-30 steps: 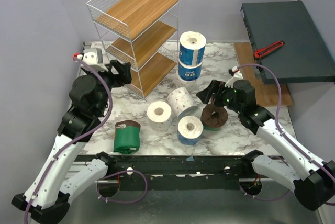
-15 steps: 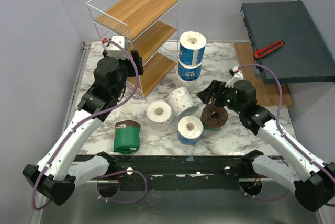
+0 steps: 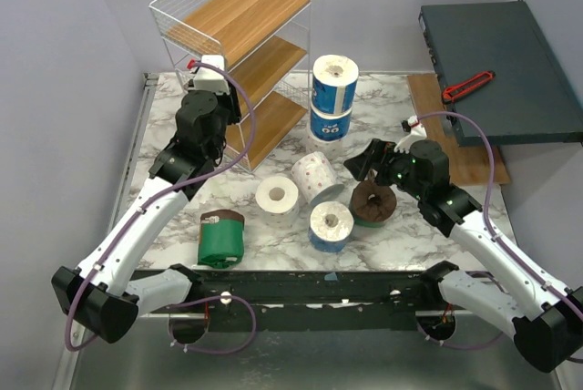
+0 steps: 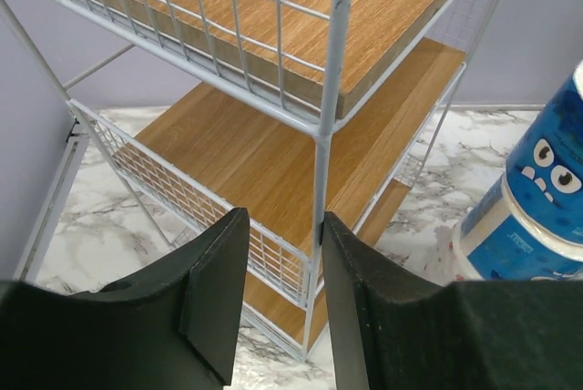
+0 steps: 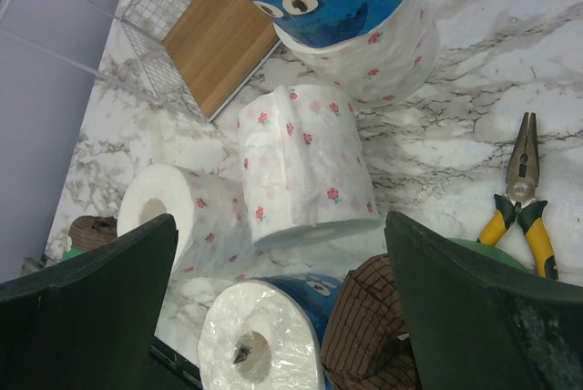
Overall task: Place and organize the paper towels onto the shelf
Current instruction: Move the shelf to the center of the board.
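Left tool [image 4: 283,226]: up against the shelf [image 3: 241,12], jaws part-spread. The shelf's front corner post shows in the gap, close to one finger; can't tell whether they touch.

Right tool [image 5: 281,221]: spread wide, hovering over the paper towels [image 3: 314,174] lying loose on the worktop [image 3: 392,240] in front of the shelf.

Two blue rolls [image 3: 334,98] stacked upright just right of the shelf. Green roll [image 3: 221,237] on its side, well in front of the shelf.
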### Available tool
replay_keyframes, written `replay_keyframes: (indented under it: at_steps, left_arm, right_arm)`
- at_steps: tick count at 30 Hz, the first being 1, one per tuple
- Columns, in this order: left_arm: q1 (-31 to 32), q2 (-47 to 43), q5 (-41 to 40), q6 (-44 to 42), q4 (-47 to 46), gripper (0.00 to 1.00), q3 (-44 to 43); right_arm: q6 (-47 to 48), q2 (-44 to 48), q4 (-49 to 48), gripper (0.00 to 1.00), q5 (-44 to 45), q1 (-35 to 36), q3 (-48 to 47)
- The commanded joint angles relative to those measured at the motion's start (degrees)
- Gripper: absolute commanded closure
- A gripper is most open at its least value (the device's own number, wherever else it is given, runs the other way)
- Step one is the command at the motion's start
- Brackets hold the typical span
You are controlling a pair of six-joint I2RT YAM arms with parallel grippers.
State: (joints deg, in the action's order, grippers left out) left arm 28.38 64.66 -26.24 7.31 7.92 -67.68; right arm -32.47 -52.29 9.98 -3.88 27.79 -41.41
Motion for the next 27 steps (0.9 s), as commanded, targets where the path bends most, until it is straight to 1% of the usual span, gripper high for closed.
replay_keyframes:
  at_steps: [1,6,9,18,27]
  left_arm:
    - [-2.0,-1.2,-2.3,-1.1,-2.3,0.61,0.4]
    - [-5.0,-1.7,0.2,-0.6,-2.1,0.72,0.5]
    - [-6.7,-1.8,1.3,0.2,-1.9,0.76,0.7]
    - [-13.6,-2.0,4.5,3.9,-0.2,0.75,0.9]
    - [-15.8,-2.5,4.2,5.0,0.2,0.71,0.9]
  right_arm:
    - [1.0,0.8,1.4,0.01,1.4,0.3,-0.2]
    - [1.0,0.7,1.4,0.01,1.3,0.3,0.0]
    - [1.0,0.8,1.4,0.01,1.5,0.3,0.1]
    - [1.1,1.2,1.7,0.01,1.9,0.3,0.4]
    - [1.0,1.0,2.2,0.01,1.6,0.3,-0.4]
